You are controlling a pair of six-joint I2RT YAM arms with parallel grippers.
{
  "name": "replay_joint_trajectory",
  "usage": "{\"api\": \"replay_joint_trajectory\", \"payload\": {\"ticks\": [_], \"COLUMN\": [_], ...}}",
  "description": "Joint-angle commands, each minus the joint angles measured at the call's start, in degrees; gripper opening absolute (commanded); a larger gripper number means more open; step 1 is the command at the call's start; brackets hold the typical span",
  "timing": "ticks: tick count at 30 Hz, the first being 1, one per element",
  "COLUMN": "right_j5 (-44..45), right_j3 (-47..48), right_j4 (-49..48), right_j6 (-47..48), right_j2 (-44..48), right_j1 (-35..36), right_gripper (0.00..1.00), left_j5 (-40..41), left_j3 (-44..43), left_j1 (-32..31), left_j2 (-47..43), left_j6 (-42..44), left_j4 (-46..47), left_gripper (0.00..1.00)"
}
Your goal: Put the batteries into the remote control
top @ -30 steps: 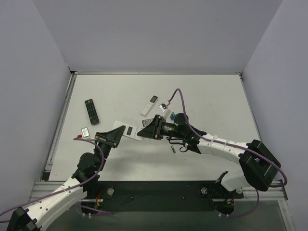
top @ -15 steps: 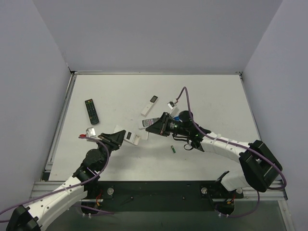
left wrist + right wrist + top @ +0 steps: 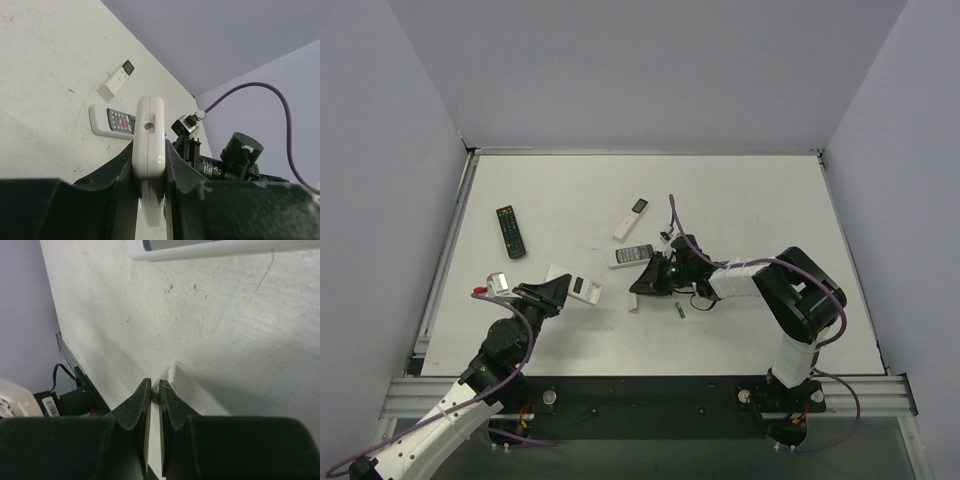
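Jaws on the left arm clamp the one short white remote control (image 3: pixel 576 288) above the bench (image 3: pixel 750 200). One thin green battery (image 3: pixel 679 311), the only one I count, lies just right of the right jaws, lengthwise toward the arm bases. Left wrist: remote edge-on. Right wrist: jaws together, holding the small white battery cover.

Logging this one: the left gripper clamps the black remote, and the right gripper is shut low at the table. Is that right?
Not quite. The left gripper clamps a white remote, as the left wrist view shows. The black remote lies free on the table, seen in the top view. The right gripper is indeed shut low at the table.
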State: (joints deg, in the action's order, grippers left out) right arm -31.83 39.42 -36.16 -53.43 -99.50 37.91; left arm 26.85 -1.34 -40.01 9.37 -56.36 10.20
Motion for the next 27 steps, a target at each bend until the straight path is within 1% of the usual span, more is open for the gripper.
{"api": "replay_joint_trajectory", "payload": {"ticks": [1, 5, 8, 13, 14, 16, 17, 19, 20, 22, 23, 27], "right_j5": [-4.2, -2.8, -1.22, 2.03, 3.43, 5.02, 5.81, 8.54, 9.5, 12.05, 13.02, 19.34], "right_j3": [4.7, 4.27, 3.47, 3.56, 3.47, 3.65, 3.91, 4.44, 4.53, 4.96, 5.14, 6.98], "right_j4": [-3.47, -2.17, 0.38, 8.45, 9.43, 13.11, 14.53, 18.3, 19.45, 23.48, 24.98, 35.87], "right_j6": [1.4, 1.4, 2.36, 6.4, 7.1, 9.56, 10.53, 13.08, 13.96, 17.02, 18.09, 23.98], "right_j2": [-4.11, -6.23, -6.58, -4.65, -4.12, -2.37, -1.75, 0.53, 1.5, 4.83, 6.24, 14.75], "right_j1": [-0.03, -0.82, -2.14, -3.89, -3.98, -4.07, -3.99, -4.07, -4.07, -4.07, -3.99, -3.72], "right_gripper": [0.0, 0.0, 0.09, 0.2, 0.26, 0.34, 0.4, 0.45, 0.54, 0.62, 0.7, 0.8], "left_j5": [-1.1, -1.89, -2.42, -3.3, -3.38, -3.65, -3.82, -4.09, -4.35, -4.53, -4.96, -6.11], "left_j3": [0.38, 0.29, 0.46, 0.9, 0.82, 0.82, 0.82, 0.82, 0.9, 0.9, 0.82, 0.82], "left_j1": [0.28, 0.28, 0.28, 0.28, 0.28, 0.28, 0.28, 0.28, 0.37, 0.37, 0.37, 0.37], "left_j2": [-4.52, -5.68, -5.5, -4.71, -4.62, -4.53, -4.44, -4.36, -4.27, -4.27, -4.36, -4.27], "left_j6": [-0.15, -0.16, -0.59, -1.3, -1.3, -1.3, -1.3, -1.47, -1.56, -1.82, -1.91, -1.83], "left_j4": [-3.6, -4.22, -3.78, -2.02, -1.67, -1.5, -1.15, -1.06, -0.97, -0.62, -0.44, 0.17], "left_gripper": [0.0, 0.0, 0.0, 0.0, 0.0, 0.0, 0.0, 0.0, 0.0, 0.0, 0.0, 0.0]}}
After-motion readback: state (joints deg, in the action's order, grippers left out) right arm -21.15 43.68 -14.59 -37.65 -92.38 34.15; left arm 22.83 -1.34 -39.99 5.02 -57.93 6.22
